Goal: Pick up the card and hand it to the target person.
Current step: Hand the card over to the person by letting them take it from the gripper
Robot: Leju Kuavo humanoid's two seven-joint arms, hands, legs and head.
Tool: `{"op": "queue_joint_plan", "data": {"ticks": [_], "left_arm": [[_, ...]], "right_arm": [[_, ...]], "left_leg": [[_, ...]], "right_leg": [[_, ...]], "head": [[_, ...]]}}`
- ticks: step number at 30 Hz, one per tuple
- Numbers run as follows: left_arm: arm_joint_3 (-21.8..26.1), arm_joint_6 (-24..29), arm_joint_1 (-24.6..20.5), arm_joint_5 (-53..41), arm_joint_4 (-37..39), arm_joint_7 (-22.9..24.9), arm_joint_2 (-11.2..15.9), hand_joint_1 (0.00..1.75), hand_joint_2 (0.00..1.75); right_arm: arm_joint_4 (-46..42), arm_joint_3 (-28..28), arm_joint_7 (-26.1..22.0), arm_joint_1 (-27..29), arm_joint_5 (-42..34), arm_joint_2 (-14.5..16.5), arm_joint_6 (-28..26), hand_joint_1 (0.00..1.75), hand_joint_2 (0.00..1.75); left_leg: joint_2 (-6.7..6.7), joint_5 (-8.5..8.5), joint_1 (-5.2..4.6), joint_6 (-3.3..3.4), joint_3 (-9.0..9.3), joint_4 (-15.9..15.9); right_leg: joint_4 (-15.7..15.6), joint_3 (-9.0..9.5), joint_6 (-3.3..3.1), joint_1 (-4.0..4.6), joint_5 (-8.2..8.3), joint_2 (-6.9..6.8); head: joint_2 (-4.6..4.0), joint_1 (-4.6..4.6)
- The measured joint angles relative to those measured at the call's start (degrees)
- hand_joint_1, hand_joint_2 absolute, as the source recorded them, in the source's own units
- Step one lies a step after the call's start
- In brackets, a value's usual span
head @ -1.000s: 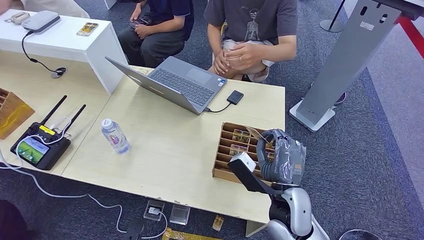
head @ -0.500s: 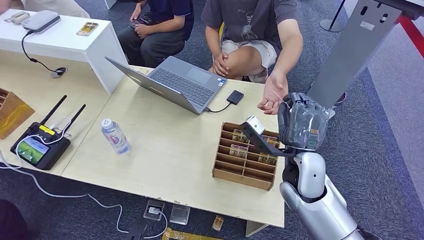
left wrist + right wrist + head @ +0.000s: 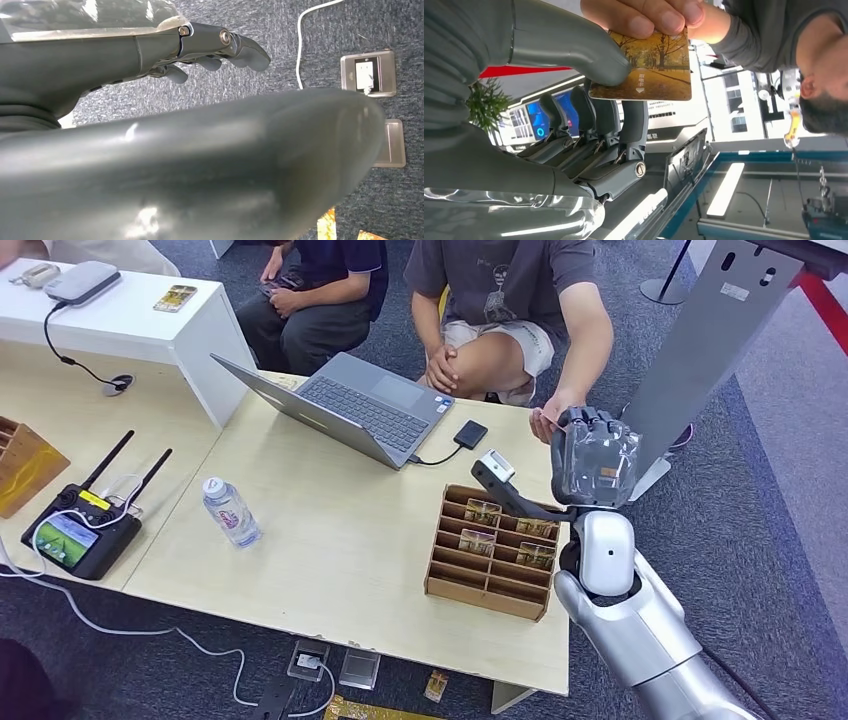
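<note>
Handover step: right hand point(image 3: 574, 100) pinching card point(image 3: 644, 67) w/ person's fingers point(image 3: 649, 15) on it; next, let go.

Autumn-tree card point(image 3: 644, 67) between fingers point(image 3: 631, 125)

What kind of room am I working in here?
Likely an office or demo area: a pale desk with a laptop, grey carpet, and people seated across it, one person's hand on the card.
</note>
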Motion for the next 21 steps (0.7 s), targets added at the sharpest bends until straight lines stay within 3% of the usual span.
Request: {"op": "queue_joint_plan", "data": {"ticks": [1, 2, 8, 14, 21], "left_arm": [[0.0, 0.0, 0.0, 0.0, 0.0, -0.1, 0.0, 0.00, 0.00], [0.0, 0.0, 0.0, 0.0, 0.1, -0.1, 0.0, 0.00, 0.00], [0.0, -0.1, 0.0, -0.4, 0.4, -0.2, 0.0, 0.00, 0.00], [0.0, -0.1, 0.0, -0.6, 0.9, -0.3, 0.0, 0.00, 0.00], [0.0, -0.1, 0.0, -0.7, 1.3, -0.1, 0.0, 0.00, 0.00]], "right_arm": [[1.0, 0.2, 0.0, -0.3, 0.4, 0.3, 0.3, 0.16, 1.75], [1.9, 0.4, 0.0, -0.6, 0.7, 0.7, 0.7, 0.00, 1.75], [6.2, 1.6, 0.0, -1.6, 0.1, 2.5, 2.9, 0.00, 1.75], [8.0, 2.4, -1.0, -1.5, -4.6, 3.4, 1.4, 0.00, 1.75], [6.5, 1.3, -10.7, 2.4, -27.6, 3.9, -8.2, 0.00, 1.75]], "left_leg": [[0.00, 0.01, 0.00, 0.00, -0.01, 0.0], [0.00, 0.01, 0.00, 0.00, -0.01, 0.0], [-0.03, 0.01, 0.00, 0.00, -0.04, 0.0], [-0.01, 0.01, 0.00, 0.00, -0.03, 0.0], [0.00, 0.01, 0.00, 0.00, -0.01, 0.0]], "right_leg": [[0.0, 0.00, 0.00, 0.00, 0.00, 0.00], [0.0, -0.01, 0.00, 0.00, 0.00, 0.00], [0.0, -0.04, 0.00, 0.00, -0.01, -0.02], [0.0, -0.05, 0.00, 0.00, -0.01, -0.01], [0.0, -0.05, 0.00, 0.00, -0.01, 0.00]], "head": [[0.00, 0.01], [0.00, 0.01], [0.00, 0.01], [0.00, 0.00], [0.00, 0.02]]}}
